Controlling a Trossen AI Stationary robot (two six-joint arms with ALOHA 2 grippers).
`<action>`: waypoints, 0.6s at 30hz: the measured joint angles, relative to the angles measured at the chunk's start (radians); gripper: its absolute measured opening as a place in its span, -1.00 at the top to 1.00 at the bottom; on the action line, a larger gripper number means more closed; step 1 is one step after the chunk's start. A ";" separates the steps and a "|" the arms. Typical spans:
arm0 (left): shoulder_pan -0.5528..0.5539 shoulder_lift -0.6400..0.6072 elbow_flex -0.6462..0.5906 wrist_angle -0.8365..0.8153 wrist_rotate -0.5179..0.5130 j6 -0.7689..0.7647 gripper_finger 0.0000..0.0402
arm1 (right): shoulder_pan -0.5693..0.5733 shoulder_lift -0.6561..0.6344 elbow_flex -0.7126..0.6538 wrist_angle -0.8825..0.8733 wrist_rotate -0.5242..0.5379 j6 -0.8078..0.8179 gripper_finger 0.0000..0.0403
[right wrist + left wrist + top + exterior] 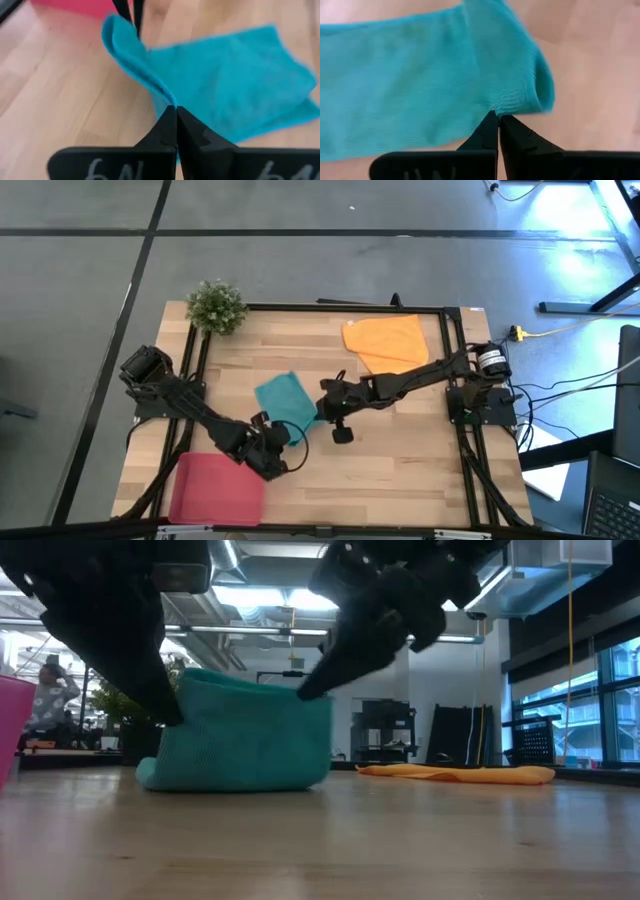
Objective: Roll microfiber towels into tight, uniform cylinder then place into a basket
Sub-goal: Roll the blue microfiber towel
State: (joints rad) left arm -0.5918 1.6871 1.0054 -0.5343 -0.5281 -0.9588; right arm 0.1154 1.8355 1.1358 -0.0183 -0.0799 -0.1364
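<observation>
Both grippers clamp the teal towel (287,400): left gripper (498,120) pinches one lifted corner between closed fingers, right gripper (175,111) pinches another raised edge the same way. From above, left gripper (283,435) sits at the towel's near edge, right gripper (325,402) at its side toward the table's middle.

Table (400,450): light wood, black frame rails around it.

Basket (216,488): red-pink, at the near left corner of the table, just beside the left arm. Nothing visible in it.

Orange towel (387,343): flat, far right part of the table, well apart from the teal one. In the low view it lies as a thin strip (460,773) behind.

Teal towel, low view (240,730): edges drawn up off the wood, bottom resting on the table, loosely folded, not a cylinder.

Potted plant (216,306): small, green, far left corner.

Person (48,695) in the room behind, far off.
</observation>
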 joint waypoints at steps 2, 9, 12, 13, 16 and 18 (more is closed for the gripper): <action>0.003 0.000 0.000 -0.026 -0.021 -0.001 1.00 | -0.010 0.000 0.000 0.036 0.000 -0.015 1.00; 0.026 0.000 0.000 -0.034 -0.028 -0.017 1.00 | -0.061 0.020 0.001 0.133 0.000 -0.027 1.00; 0.039 0.000 0.000 -0.038 -0.028 -0.054 1.00 | -0.082 0.038 0.001 0.139 0.000 -0.027 1.00; 0.041 0.000 0.000 -0.044 -0.029 -0.062 1.00 | -0.088 0.046 0.001 0.137 0.000 -0.028 1.00; 0.050 0.000 0.000 -0.073 -0.030 -0.102 1.00 | -0.103 0.073 0.000 0.137 0.000 -0.032 1.00; 0.051 0.000 0.000 -0.091 -0.031 -0.127 1.00 | -0.113 0.079 0.000 0.135 0.000 -0.033 1.00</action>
State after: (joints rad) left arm -0.5406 1.6871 1.0050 -0.6250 -0.5591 -1.0862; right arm 0.0029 1.9141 1.1358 0.1166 -0.0803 -0.1689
